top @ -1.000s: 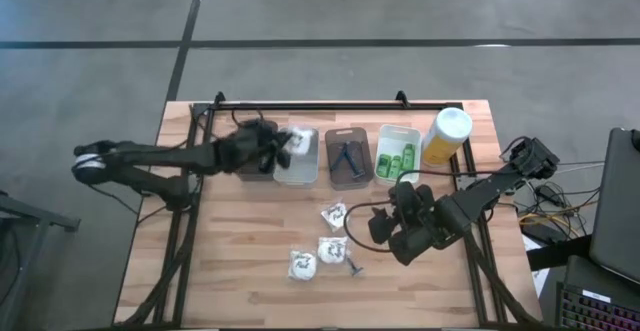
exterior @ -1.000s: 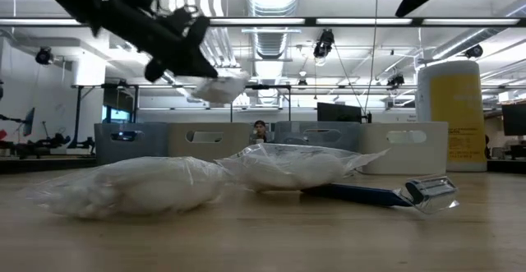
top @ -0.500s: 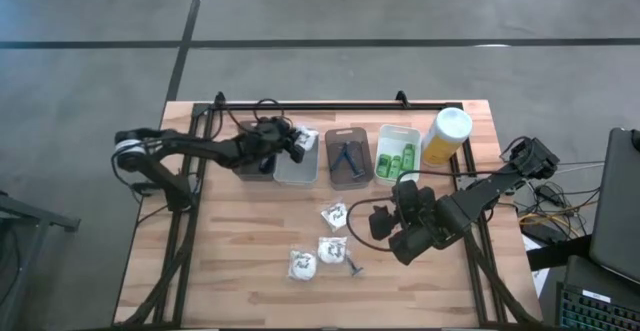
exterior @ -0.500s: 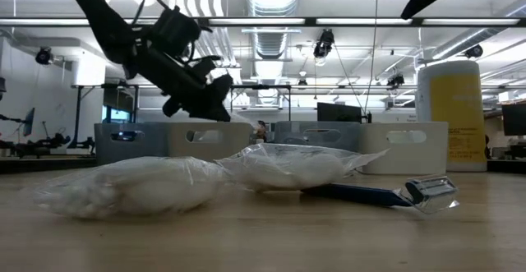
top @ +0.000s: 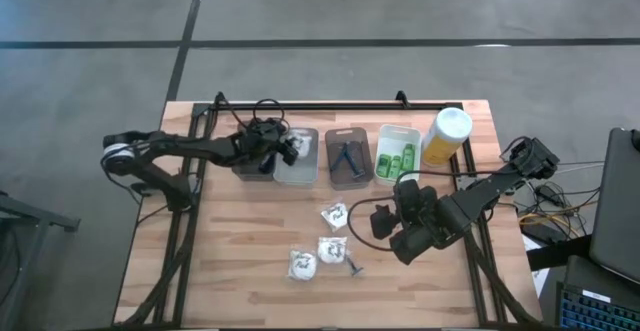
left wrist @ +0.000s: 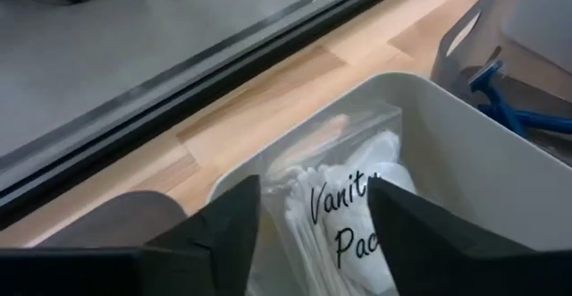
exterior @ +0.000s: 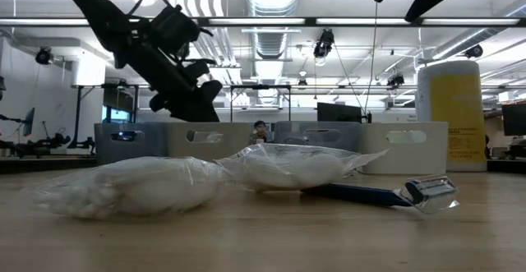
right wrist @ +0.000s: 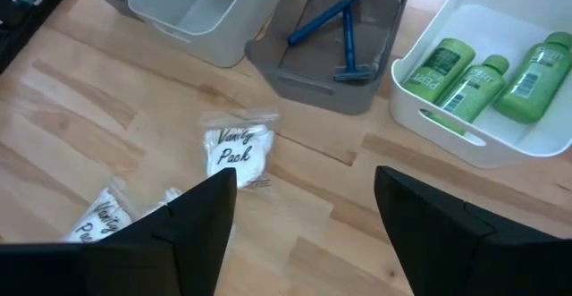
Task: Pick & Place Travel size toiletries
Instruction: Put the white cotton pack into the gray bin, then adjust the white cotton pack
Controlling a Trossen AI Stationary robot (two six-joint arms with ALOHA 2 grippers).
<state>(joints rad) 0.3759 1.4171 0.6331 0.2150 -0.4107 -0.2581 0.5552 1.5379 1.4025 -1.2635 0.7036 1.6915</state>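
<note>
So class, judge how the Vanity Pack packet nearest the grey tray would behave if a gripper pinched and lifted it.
The Vanity Pack packet looks like thin crinkly film around soft white filling, so it would probably sag and feel light. Its loose clear edges might slip from the fingers.

You see a matt planked wooden counter (top: 240,261), smooth white plastic tray (left wrist: 465,144), and crinkly clear-film white packet (left wrist: 344,211).

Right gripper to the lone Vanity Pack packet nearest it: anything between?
Bare wood and the right arm's cable loop. High view shows nothing else between the right gripper and the packet; right wrist view agrees.
</note>
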